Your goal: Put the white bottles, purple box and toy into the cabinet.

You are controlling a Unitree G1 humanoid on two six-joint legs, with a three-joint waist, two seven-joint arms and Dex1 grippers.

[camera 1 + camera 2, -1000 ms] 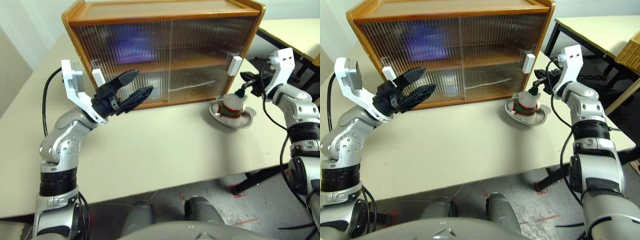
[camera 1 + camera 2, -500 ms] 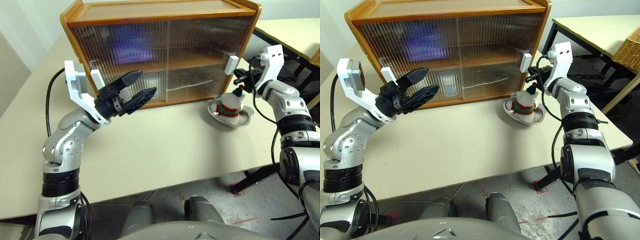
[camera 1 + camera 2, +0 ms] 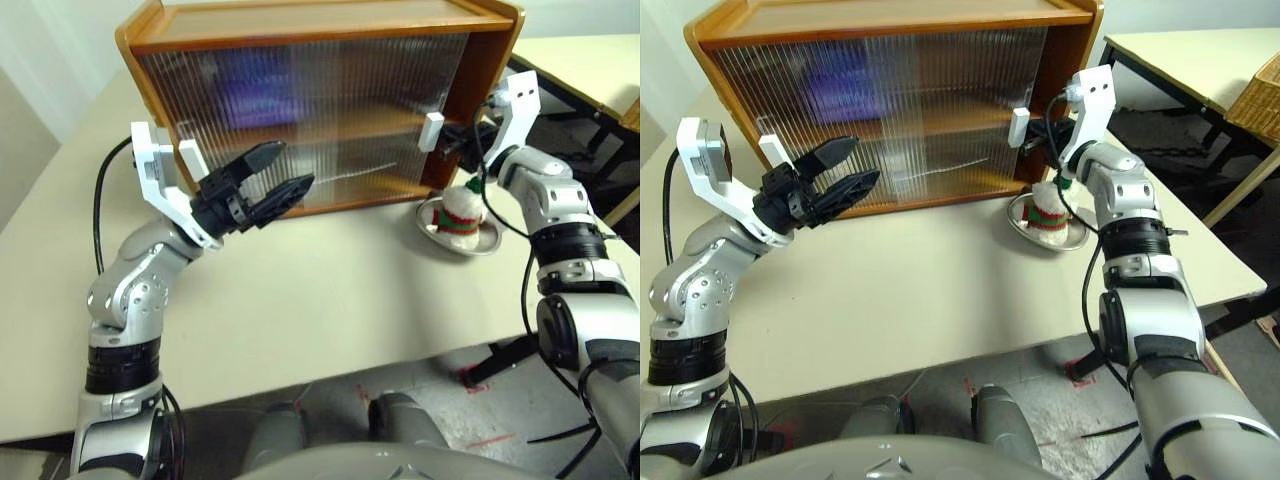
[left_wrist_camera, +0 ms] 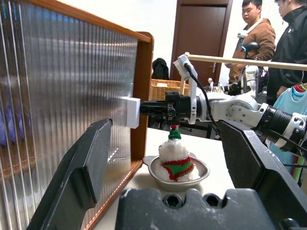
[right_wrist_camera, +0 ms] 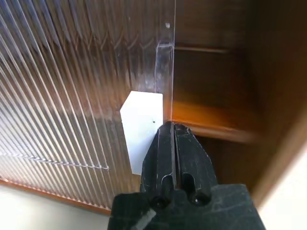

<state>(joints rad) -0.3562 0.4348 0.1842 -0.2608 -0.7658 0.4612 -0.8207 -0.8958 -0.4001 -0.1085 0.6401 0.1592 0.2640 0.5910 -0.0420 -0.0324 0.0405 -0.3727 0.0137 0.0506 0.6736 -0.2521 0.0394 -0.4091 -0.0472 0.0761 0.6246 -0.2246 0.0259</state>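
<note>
The toy sits in a shallow metal dish on the pale surface, just beside the right end of the cabinet. The cabinet stands at the back of the surface. Its right sliding door is pushed a little way to the left, so a dark gap shows at the right end, with the inner shelf inside. A blurry purple shape, which may be the purple box, shows behind the ribbed doors on the upper left.

The right gripper is closed tight, and its tips press against the edge of the white handle on the right door. It holds nothing. The left gripper is wide open and empty, in the air in front of the left door.

Another pale table stands to the right, with a wicker basket on it. In the left wrist view, two people stand near a dark brown door.
</note>
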